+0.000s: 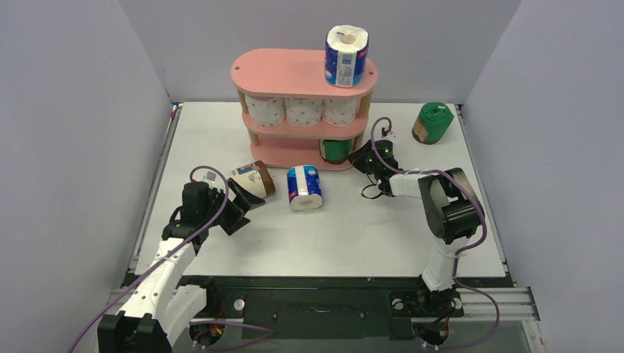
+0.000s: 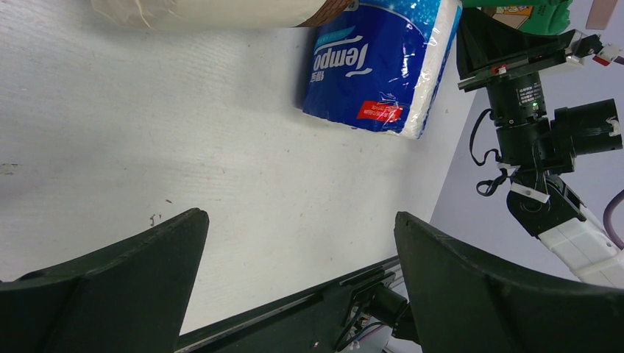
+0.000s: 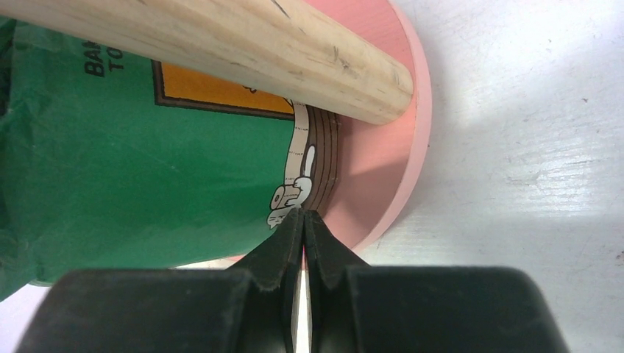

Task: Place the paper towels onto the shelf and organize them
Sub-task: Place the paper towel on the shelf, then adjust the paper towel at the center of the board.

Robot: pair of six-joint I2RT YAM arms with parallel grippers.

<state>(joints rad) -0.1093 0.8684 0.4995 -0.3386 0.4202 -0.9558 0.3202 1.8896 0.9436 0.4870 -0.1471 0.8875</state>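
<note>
The pink shelf [image 1: 283,73] holds three white dotted paper towels [image 1: 303,111] on its middle tier. A blue-and-white roll [image 1: 346,55] stands on top and a green roll [image 1: 336,150] sits on the bottom tier. My right gripper [image 1: 362,158] is shut and empty. Its tips [image 3: 304,215] touch that green roll [image 3: 147,162] below a wooden post [image 3: 221,44]. On the table lie a brown-beige roll [image 1: 252,179] and a blue roll [image 1: 305,187]. My left gripper [image 1: 243,208] stands open beside the brown-beige roll, holding nothing [image 2: 302,220], with the blue roll [image 2: 383,66] ahead.
Another green roll [image 1: 432,122] stands upright at the table's far right corner. Grey walls close in the table on three sides. The right arm [image 2: 537,125] shows past the blue roll in the left wrist view.
</note>
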